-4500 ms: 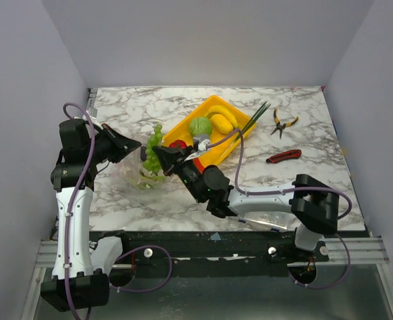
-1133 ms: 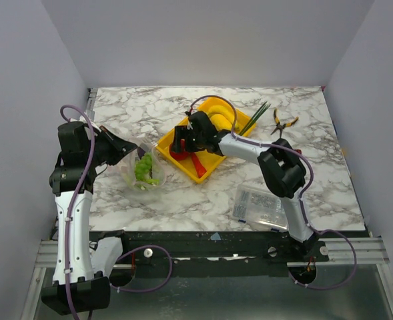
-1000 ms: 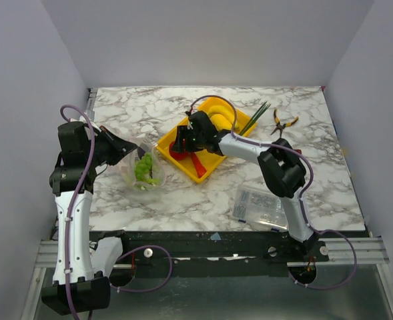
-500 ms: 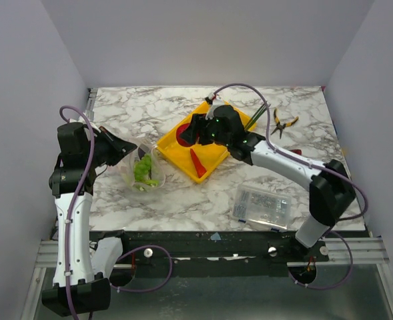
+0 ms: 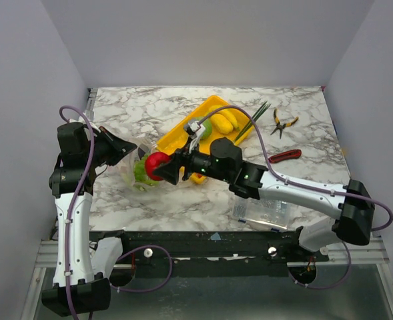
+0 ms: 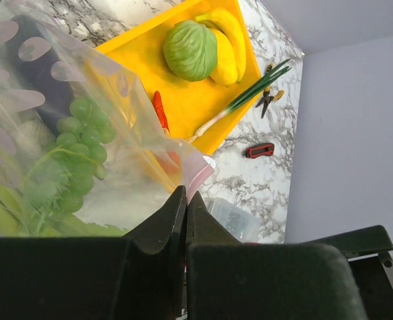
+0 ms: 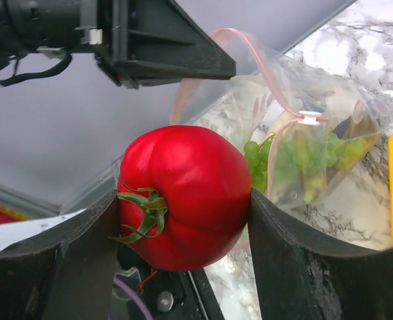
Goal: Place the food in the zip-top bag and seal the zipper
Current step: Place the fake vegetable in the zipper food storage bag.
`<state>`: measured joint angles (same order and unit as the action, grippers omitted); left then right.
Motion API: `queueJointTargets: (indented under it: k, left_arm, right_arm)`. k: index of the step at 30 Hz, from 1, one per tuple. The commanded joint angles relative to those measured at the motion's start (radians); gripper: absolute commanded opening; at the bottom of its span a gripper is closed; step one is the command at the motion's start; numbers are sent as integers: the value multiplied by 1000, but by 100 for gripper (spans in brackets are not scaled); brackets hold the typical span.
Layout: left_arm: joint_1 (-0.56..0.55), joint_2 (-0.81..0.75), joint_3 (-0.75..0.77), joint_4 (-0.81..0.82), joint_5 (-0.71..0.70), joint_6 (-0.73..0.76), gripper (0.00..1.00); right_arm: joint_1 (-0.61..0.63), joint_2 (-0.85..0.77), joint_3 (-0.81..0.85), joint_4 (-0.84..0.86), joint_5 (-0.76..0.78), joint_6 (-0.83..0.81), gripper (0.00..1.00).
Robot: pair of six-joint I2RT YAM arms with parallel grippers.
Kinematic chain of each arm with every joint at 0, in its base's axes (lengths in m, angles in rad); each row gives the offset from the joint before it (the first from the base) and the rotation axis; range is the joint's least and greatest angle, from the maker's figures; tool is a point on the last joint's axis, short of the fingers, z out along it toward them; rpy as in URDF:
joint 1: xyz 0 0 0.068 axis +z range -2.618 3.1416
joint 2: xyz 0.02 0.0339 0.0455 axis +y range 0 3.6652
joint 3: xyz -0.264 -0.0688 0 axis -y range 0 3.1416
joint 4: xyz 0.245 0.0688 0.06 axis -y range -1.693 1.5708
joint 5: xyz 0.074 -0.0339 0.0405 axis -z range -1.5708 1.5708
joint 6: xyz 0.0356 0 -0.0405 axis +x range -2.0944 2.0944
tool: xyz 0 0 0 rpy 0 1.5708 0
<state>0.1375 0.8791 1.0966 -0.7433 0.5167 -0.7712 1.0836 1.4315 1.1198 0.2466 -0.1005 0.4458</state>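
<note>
Right now the right claw (image 7: 183, 227) stands fairly wide, its two dark fingers pressed against opposite sides of a red tomato (image 7: 189, 180). The tomato's green stem points toward one finger. It is carried in the air, clear of the tabletop (image 5: 129, 107).

The left claw (image 6: 185, 207) is fully closed, its fingertips pinching the edge of the zip-top bag (image 7: 319, 157) beside the pink zipper (image 6: 197, 177) and holding the mouth up off the marble. From the right wrist, the bag's mouth gapes just beyond the tomato. From above, the tomato sits right beside the raised rim, on the side facing the tray. Whether it touches the plastic I cannot tell.

Inside the bag lie a bunch of green grapes (image 6: 83, 130) and green leafy pieces (image 6: 23, 200), sagging toward the bottom.

Farther out, the yellow tray (image 6: 136, 60) lies near the bag. It holds a round green cabbage head (image 6: 191, 50) touching the bananas (image 6: 231, 37), and a leek (image 6: 246, 97) whose green tips stick out past the rim. A red pepper (image 6: 158, 112) is also in the tray.

A clear box (image 5: 261, 208) of small parts sits near the front edge under the right arm. The pliers (image 5: 283, 122) and the red utility knife (image 5: 284, 155) lie on the far right, apart from each other.
</note>
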Motion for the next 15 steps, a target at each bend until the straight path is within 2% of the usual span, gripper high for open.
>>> queueJointTargets:
  k: [1,6,10,13,14,15]
  left_arm:
    - [1,-12,9,42,25,-26,0]
    - [2,0,20,54,59,-58,0]
    - [0,0,1,91,111,-102,0]
    - [0,-1,-2,97,137,-119,0]
    - [0,-2,-4,100,146,-126,0]
    - [-1,-4,-6,105,156,-136,0]
  right_arm:
    - [15,116,82,26,96,0,0]
    - [16,251,189,2,170,-31,0]
    - [18,312,245,14,137,-25,6]
    - [18,365,289,0,149,-23,14]
    - [18,385,302,-5,154,-20,20]
    - [18,401,314,-5,158,-17,31]
